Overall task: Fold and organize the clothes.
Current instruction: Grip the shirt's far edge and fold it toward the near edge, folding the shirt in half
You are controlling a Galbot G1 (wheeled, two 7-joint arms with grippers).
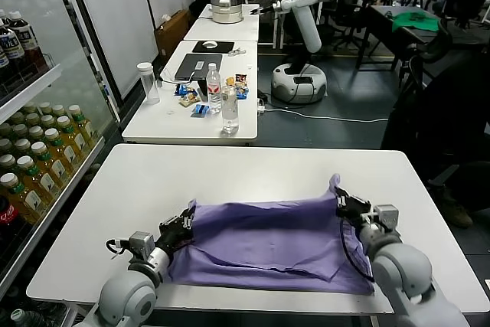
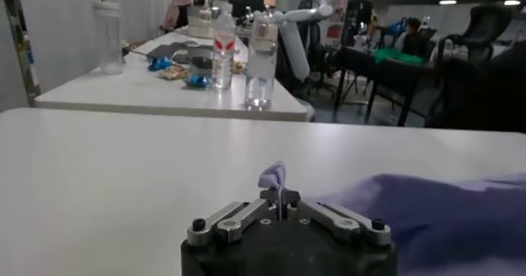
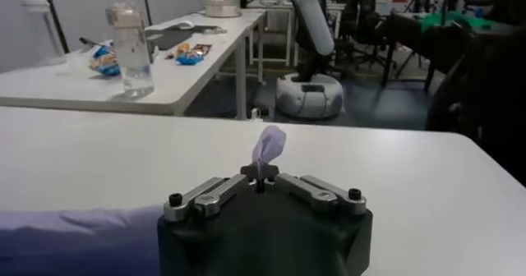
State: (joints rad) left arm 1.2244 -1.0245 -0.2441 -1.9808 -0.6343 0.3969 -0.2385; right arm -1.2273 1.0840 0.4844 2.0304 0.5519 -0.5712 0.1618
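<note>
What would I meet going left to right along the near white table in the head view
Left gripper shut on one corner, then the light purple thin-fabric T-shirt spread between, then the right gripper shut on the other corner, then bare white table.

White work table point(image 1: 253, 170), second white table point(image 1: 164, 116) beyond with water bottles point(image 1: 222, 97), clear tumbler point(image 1: 148, 82), laptop point(image 1: 197, 65), snack packets point(image 1: 191, 99), shelved drink bottles point(image 1: 34, 166) at left, white robot point(image 1: 302, 28) in background, green cloth point(image 1: 416, 21)

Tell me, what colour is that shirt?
Light purple; the shirt shows best in the head view.
</note>
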